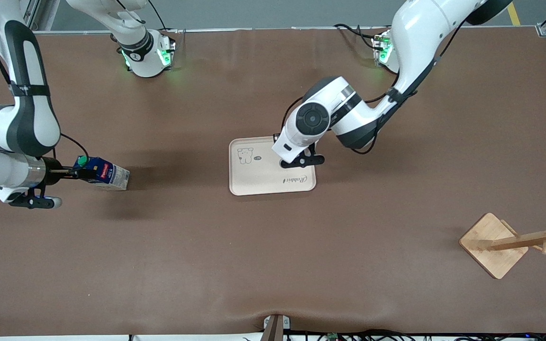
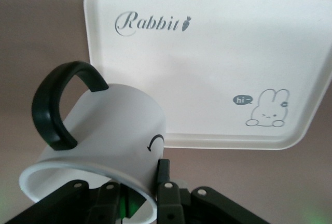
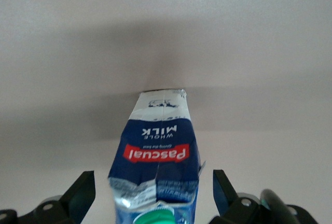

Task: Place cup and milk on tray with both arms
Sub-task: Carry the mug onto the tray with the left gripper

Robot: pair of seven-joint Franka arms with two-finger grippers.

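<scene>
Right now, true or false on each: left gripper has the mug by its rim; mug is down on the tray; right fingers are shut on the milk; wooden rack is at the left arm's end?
1. The left gripper holds the small white mug with the black handle by its rim. True.
2. The mug rests on the flat cream rectangular tray. False: it is in the grip over the tray's edge.
3. The right gripper has its fingers shut on the small dark blue milk carton. False: they are open, one on each side.
4. The wooden rack is toward the left arm's end of the table. True.
</scene>
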